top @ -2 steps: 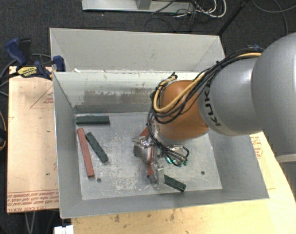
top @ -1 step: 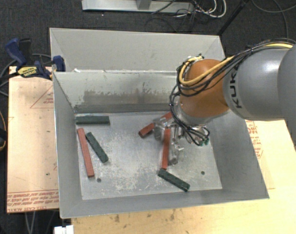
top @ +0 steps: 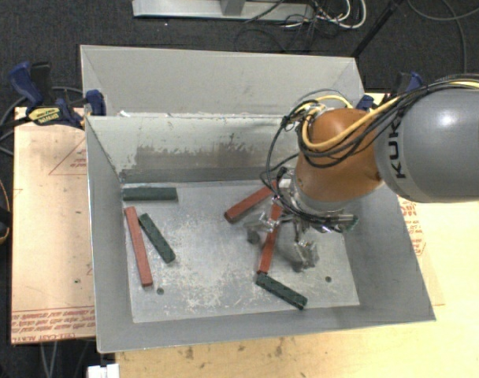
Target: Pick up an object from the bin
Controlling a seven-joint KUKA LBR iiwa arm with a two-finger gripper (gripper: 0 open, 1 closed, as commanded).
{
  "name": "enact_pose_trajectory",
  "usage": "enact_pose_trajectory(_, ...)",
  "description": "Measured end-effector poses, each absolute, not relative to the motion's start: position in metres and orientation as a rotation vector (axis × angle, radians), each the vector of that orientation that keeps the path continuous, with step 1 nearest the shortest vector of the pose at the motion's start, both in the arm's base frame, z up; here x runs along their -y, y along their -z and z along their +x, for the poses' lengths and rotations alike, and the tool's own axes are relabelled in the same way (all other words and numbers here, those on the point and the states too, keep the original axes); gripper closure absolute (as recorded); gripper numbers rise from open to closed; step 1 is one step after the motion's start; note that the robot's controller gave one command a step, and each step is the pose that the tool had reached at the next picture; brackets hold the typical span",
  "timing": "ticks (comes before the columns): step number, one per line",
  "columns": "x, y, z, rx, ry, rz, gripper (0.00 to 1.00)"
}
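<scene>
Reaching into the right half of the bin (top: 208,286), the end effector (top: 284,244) is hanging low over the floor with its two fingers spread apart and nothing clamped between them. A red-brown stick (top: 265,257) is lying tilted just beside one finger, its lower end near a dark green stick (top: 280,291). Another red-brown stick (top: 246,205) is lying close by. Three more sticks (top: 139,246) are resting close together on the bin's left side.
</scene>
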State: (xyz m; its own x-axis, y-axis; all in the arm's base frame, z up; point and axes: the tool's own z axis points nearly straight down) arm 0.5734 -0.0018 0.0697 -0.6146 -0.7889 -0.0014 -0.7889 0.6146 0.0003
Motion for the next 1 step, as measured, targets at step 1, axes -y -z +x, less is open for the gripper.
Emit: enact_pose_trajectory(1, 0.0014, -0.0705, 0.5739, -2.821, -0.002, -1.377, 1.00)
